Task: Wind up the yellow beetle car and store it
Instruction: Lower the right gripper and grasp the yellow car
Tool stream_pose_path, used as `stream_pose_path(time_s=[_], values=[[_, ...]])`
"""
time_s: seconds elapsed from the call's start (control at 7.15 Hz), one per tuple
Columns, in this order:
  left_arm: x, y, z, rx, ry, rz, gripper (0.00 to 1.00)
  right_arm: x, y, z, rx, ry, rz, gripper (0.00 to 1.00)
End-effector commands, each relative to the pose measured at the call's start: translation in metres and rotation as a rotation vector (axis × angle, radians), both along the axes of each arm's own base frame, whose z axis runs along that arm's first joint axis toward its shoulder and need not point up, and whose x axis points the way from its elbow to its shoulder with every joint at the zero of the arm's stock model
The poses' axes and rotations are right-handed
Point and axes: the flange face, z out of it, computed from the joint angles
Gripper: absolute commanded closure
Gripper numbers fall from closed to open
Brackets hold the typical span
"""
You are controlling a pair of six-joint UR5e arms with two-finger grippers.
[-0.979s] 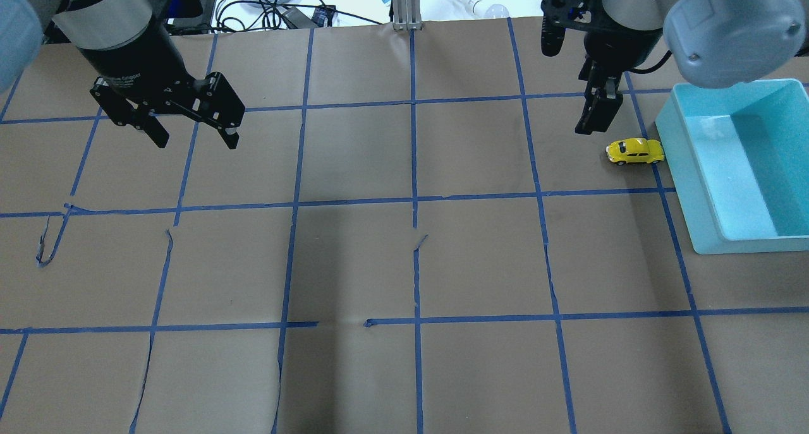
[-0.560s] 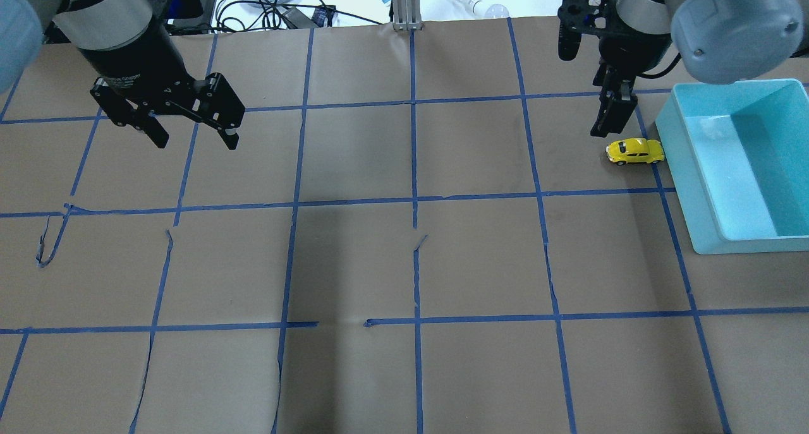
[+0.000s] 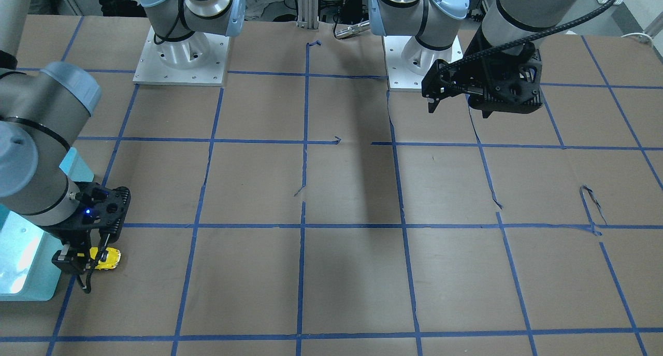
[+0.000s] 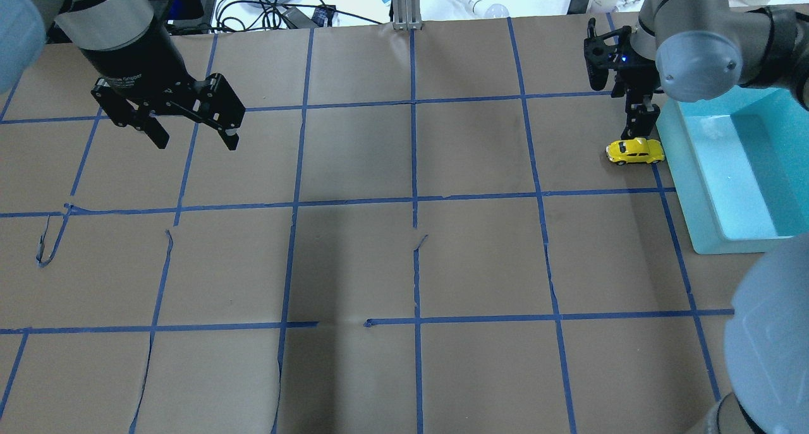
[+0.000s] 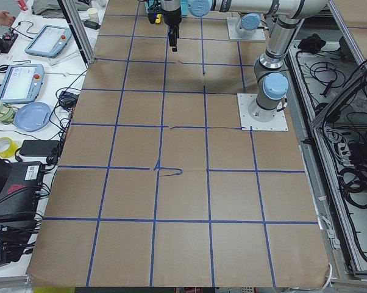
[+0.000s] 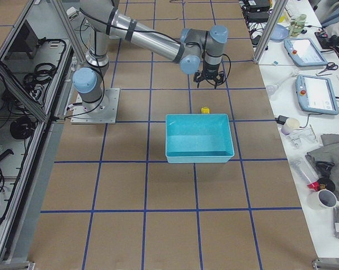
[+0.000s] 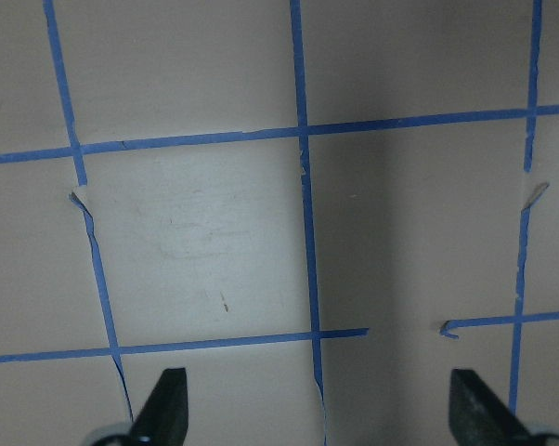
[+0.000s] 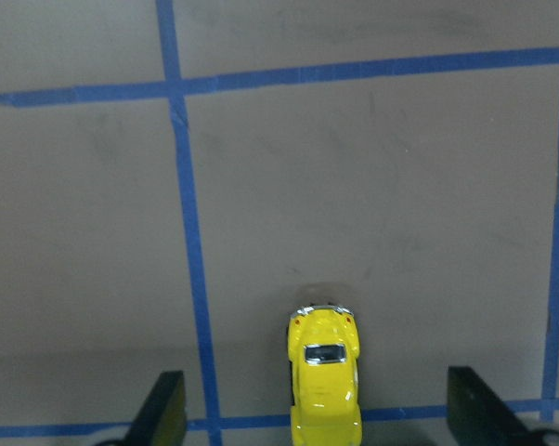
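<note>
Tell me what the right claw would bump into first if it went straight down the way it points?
Probably the yellow beetle car: it sits between the open fingers of the right claw. The fingers may pass either side and touch the table; depth is unclear.

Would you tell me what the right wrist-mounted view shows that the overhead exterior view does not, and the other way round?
Only the wrist view shows the yellow beetle car lying lengthwise between the right tool's spread fingertips, touching neither. Only the overhead view shows the teal bin right beside the car and the open left tool far across the table. Both show the car on its wheels on the brown, blue-taped table.
</note>
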Motion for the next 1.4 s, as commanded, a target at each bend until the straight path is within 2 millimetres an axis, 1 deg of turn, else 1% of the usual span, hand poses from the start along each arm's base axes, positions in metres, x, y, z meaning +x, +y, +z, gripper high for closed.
stream_pose_path(time_s=[0.0, 0.14, 0.28, 0.42, 0.7, 0.84, 0.98, 1.12, 1.26], values=[[-0.002, 0.001, 0.000, -0.001, 0.001, -0.003, 0.00, -0.015, -0.016, -0.041, 0.000, 0.055, 0.091, 0.00], [-0.001, 0.000, -0.001, 0.002, -0.001, -0.003, 0.00, -0.021, -0.016, -0.049, 0.015, 0.055, 0.086, 0.00], [-0.002, 0.002, 0.001, 0.001, -0.001, -0.003, 0.00, -0.034, -0.011, -0.063, 0.046, 0.061, 0.074, 0.00], [-0.002, -0.001, -0.001, -0.001, 0.001, -0.003, 0.00, -0.046, -0.004, -0.072, 0.045, 0.071, 0.059, 0.00], [-0.003, 0.000, -0.002, -0.003, 0.013, -0.001, 0.00, -0.047, 0.005, -0.084, 0.059, 0.068, 0.051, 0.01], [-0.003, 0.003, -0.005, 0.003, 0.007, -0.003, 0.00, -0.047, 0.009, -0.091, 0.072, 0.062, 0.048, 0.05], [-0.003, 0.005, -0.005, 0.005, 0.002, -0.004, 0.00, -0.048, 0.010, -0.092, 0.075, 0.067, 0.048, 0.18], [-0.004, 0.005, -0.006, 0.005, 0.005, -0.005, 0.00, -0.049, 0.010, -0.091, 0.076, 0.070, 0.050, 0.49], [-0.004, 0.005, -0.006, 0.003, 0.013, -0.003, 0.00, -0.049, 0.010, -0.091, 0.075, 0.072, 0.049, 0.83]])
